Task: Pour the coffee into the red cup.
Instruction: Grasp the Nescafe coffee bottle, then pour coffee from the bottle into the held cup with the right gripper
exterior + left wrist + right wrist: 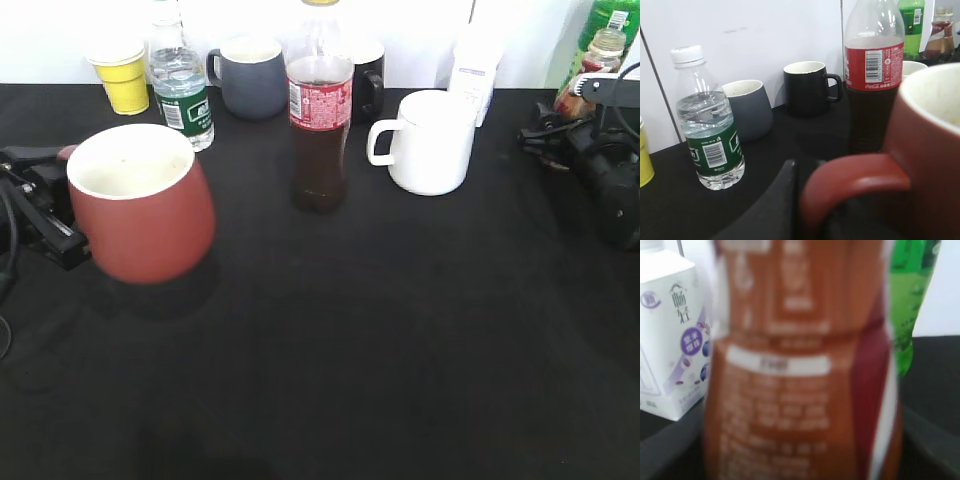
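The red cup [140,205] is at the left of the black table. It is tilted and seems lifted, with a shadow beneath it. My left gripper [55,215] is shut on its loop handle. In the left wrist view that handle [855,177] sits between the dark jaws [825,200]. The coffee bottle [592,65] stands at the far right back. My right gripper [590,120] is around it. In the right wrist view the bottle's blurred orange-brown label [790,365] fills the frame, and the jaws [800,455] are still open on both sides of it.
A tall red-labelled cola bottle [320,110] stands mid-table. A white mug [430,140] is to its right. Along the back are a yellow paper cup [122,75], a water bottle [183,90], a grey-blue mug [250,75], a black mug [368,85], a white carton [475,60] and a green bottle [615,20].
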Controlling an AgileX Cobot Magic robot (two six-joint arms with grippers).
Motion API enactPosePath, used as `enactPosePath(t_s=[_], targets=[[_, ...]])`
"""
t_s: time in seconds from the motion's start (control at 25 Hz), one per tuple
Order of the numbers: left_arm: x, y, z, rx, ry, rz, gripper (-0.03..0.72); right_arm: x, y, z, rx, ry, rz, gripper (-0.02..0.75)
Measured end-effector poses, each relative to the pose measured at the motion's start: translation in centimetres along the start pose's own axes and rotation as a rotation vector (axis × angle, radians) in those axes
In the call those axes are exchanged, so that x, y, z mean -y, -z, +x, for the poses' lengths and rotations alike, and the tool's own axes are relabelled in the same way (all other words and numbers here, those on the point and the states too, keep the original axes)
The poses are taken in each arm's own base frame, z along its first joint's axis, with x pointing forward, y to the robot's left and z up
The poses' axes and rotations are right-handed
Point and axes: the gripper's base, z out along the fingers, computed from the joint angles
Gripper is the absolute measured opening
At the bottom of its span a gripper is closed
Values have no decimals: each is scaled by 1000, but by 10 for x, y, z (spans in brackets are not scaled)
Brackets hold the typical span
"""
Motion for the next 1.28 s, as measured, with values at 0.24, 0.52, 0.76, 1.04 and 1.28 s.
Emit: enactPosePath(t_s=[0.24,0.52,0.76,1.04,1.28], targets=[[0,0,0,0,0,0,71,-1,6,-3,-10,19,-16,528],[0,0,0,-1,-2,4,73,1,82,-56,35,46,-77,528],[6,0,1,-9,-3,62,73,-55,151,-86,48,66,-318,528],[13,0,-1,14,-20,129,74,-148,193,-95,14,97,-671,528],[16,0,-1,14,-35,164,75,-195,185,-115,59,154,-811,528]])
